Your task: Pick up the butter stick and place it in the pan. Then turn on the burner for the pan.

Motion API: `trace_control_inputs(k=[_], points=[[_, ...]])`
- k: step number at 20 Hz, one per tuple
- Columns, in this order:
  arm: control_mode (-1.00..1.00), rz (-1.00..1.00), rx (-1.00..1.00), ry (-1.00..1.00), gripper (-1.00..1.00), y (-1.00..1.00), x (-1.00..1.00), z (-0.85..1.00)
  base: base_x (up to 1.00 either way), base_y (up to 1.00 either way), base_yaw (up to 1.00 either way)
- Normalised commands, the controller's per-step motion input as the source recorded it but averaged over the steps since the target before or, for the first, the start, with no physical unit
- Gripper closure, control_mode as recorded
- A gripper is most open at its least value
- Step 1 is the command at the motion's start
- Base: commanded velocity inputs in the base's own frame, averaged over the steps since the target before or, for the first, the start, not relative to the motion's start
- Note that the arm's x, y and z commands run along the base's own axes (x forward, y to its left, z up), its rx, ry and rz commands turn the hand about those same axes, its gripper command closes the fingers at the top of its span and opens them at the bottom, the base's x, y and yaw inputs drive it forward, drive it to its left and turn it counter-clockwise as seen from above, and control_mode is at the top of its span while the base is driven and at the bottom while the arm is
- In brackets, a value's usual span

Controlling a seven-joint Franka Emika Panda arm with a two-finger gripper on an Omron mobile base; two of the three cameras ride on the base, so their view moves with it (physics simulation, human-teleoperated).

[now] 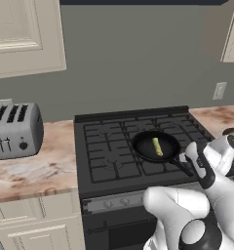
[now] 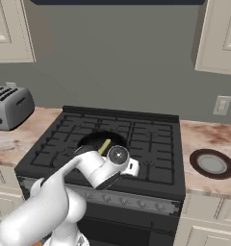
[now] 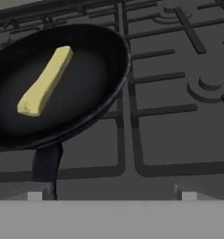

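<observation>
The black pan (image 3: 90,88) sits on the stove's centre burner, its handle (image 3: 46,163) pointing toward the stove front. The pale-yellow butter stick (image 3: 44,81) lies loose inside it. In the base views the pan (image 1: 144,146) (image 2: 91,141) holds the butter stick (image 1: 158,146) (image 2: 104,146) as well. My gripper (image 3: 111,196) hovers over the grate just in front of and right of the pan, open, its fingertips (image 3: 34,196) wide apart and empty. From the left base view the hand (image 1: 187,157) sits by the pan handle.
A row of knobs (image 1: 111,201) (image 2: 136,204) runs along the stove front. A silver toaster (image 1: 14,129) stands on the left counter. On the right counter rests a grey-brown dish (image 2: 212,164). A wall outlet (image 2: 222,104) sits above it.
</observation>
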Motion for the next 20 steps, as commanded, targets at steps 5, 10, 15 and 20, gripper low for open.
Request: trace_control_inputs(k=[5,10,15,20], points=[[-1.0,0.03,0.0,-0.11,-1.0,-0.11,-0.18,-0.14,0.0,0.0,0.0],[-1.0,0.01,0.0,-0.15,-1.0,-0.07,-0.24,-0.27,0.0,0.0,0.0],[-1.0,0.01,0.0,-0.11,-1.0,-0.11,-0.18,-0.09,0.0,0.0,0.0],[-1.0,0.0,0.0,-0.04,-1.0,0.0,-0.27,-0.05,0.0,0.0,0.0]])
